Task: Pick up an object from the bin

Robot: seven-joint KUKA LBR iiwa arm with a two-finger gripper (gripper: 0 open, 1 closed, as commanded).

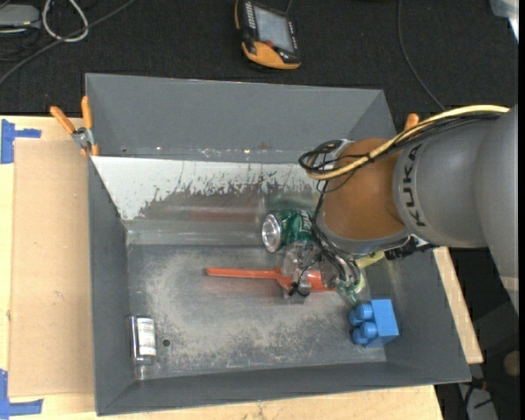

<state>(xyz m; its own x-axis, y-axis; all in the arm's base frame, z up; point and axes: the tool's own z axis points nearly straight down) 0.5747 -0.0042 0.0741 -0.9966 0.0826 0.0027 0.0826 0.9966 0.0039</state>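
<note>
Alignment is being set by the orange-red stick [245, 274], lying flat mid-floor in the bin [210, 344], its long axis running left from the gripper [299, 280]. The gripper is being held over the stick's right end, just in front of a crushed green can [284, 228]. Whether the claw is spread or pressed together cannot be told.

We log a dark matte surface [175, 24] across the top of the view, loose grey cables [46, 14] at its left, an orange-and-black handheld unit [267, 31] mid-way.

Gripper [299, 280] low at the orange stick's [243, 274] right end — green can [283, 229] just beside, blue block [374, 320] near
</note>
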